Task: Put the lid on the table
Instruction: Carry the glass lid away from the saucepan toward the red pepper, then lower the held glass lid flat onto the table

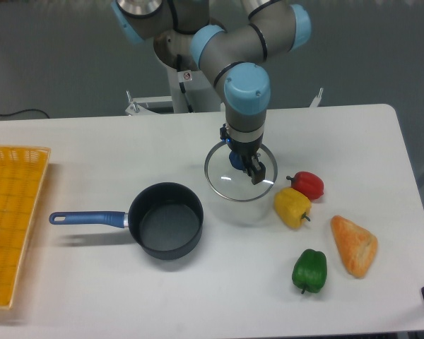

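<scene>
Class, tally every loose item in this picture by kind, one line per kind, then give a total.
Peppers: 3 (red, yellow, green)
Bread: 1
Saucepan: 1
Lid: 1, held by the gripper
Yellow tray: 1
Orange-red item in the tray: 1
Total: 8

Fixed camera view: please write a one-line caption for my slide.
The gripper holds the glass lid by its blue knob above the table, between the saucepan and the peppers.

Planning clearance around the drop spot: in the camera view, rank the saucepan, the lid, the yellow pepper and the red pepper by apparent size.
1. saucepan, counting its handle
2. lid, similar to the pan's bowl; it may be raised nearer the camera, so unsure
3. yellow pepper
4. red pepper, partly hidden
</scene>
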Motion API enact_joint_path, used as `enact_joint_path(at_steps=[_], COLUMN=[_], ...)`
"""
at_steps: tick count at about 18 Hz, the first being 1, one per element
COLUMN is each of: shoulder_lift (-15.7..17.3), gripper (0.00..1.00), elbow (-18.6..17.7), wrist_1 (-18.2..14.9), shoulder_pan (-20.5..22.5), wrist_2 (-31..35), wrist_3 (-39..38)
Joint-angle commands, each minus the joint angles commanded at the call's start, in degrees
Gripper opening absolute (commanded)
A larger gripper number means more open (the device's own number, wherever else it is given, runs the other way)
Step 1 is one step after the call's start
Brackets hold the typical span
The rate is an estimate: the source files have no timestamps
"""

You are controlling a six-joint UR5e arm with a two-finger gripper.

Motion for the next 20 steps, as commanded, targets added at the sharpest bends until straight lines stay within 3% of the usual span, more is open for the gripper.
enact_joint_path(at_steps=[11, 20], shoulder_lift=[-0.4, -0.4], gripper=[0.52, 0.52], elbow=[-2.3, -5.4], wrist_1=[1.0, 4.7], shoulder_pan=[0.1, -0.2], wrist_2=[-0.7, -1.2], wrist_3=[0.1, 0.1])
